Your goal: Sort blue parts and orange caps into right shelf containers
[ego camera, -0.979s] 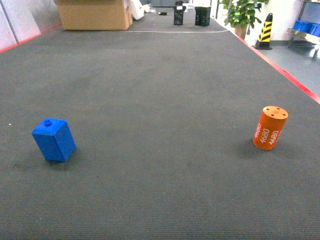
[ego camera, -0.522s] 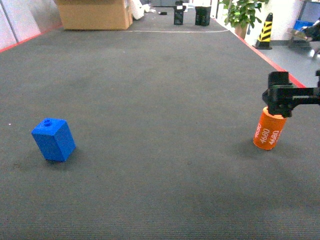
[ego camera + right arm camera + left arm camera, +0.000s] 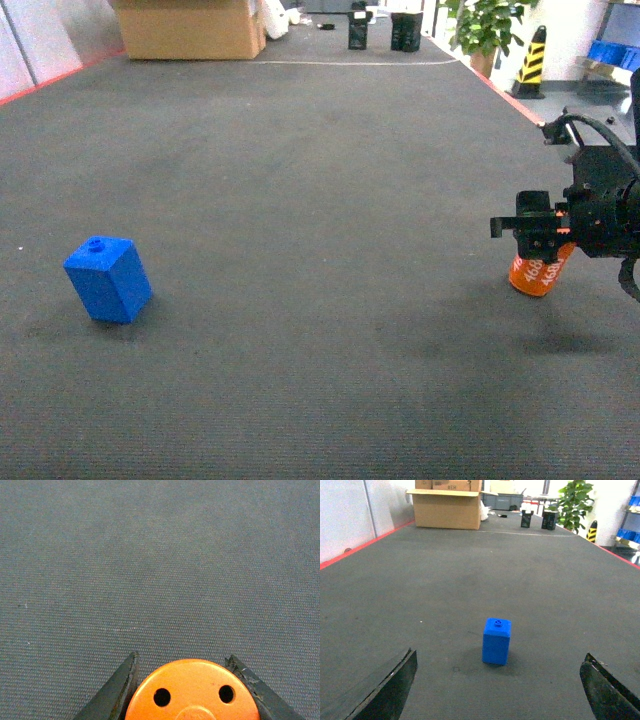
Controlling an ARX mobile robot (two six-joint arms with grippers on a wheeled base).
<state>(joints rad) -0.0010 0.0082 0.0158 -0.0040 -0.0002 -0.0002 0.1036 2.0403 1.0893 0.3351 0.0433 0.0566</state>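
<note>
2 black fingers of the right gripper flank the small orange plastic cylinder marked 4680, jaws spread just wider than its holed top, apparently to grip it. Left gripper jaws gape wide short of the blue plastic block on the grey carpeted floor.

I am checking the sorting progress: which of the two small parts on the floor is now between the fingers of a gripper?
The orange cap, marked 4680, sits between the right gripper fingers. The blue part stands alone on the floor, untouched.
</note>
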